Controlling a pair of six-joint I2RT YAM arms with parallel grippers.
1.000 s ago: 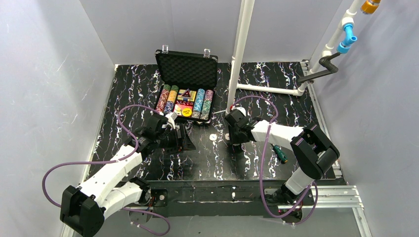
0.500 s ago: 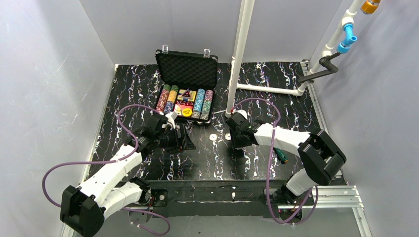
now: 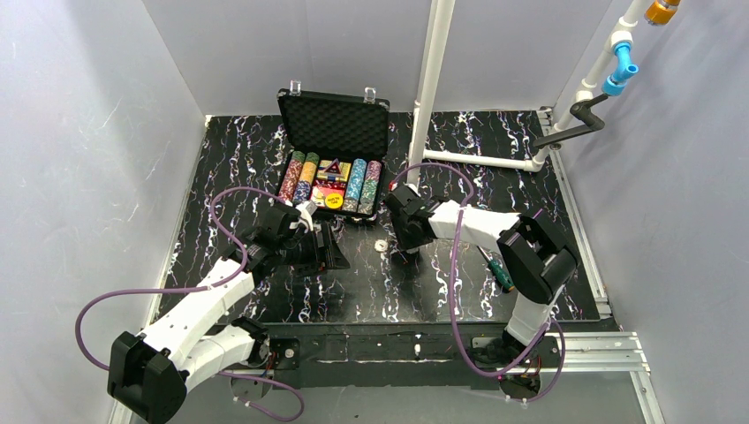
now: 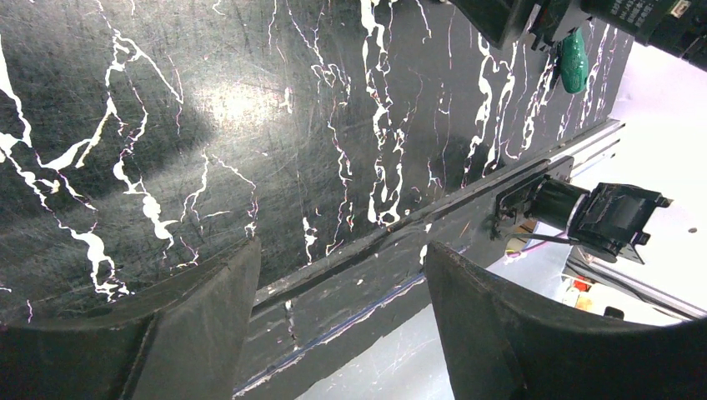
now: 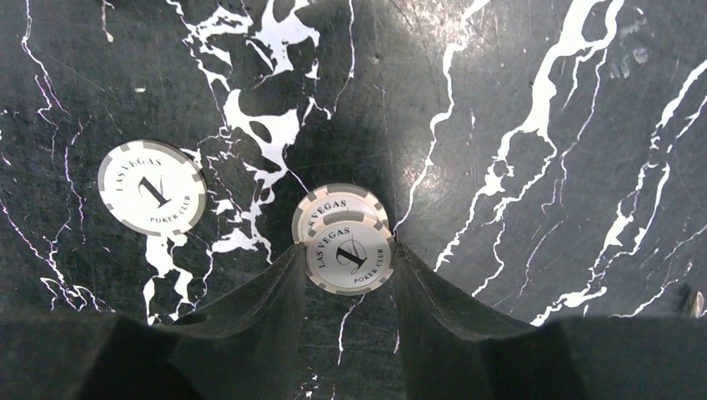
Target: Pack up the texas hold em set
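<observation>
Pinched edge to edge, one white chip, partly over a second just beyond the fingertips, sits between the fingers of the right gripper, whose jaws are narrowed onto it. This is at the middle of the worktop, just in front of the front right corner of the open case; whether the pinched chip is lifted off the surface I cannot tell. A lone white chip lies flat just beside them on the side of the left gripper, which hangs wide and empty left of centre. A white pipe stands upright by the case's right side, and a green-handled screwdriver lies well apart toward the front right corner.
</observation>
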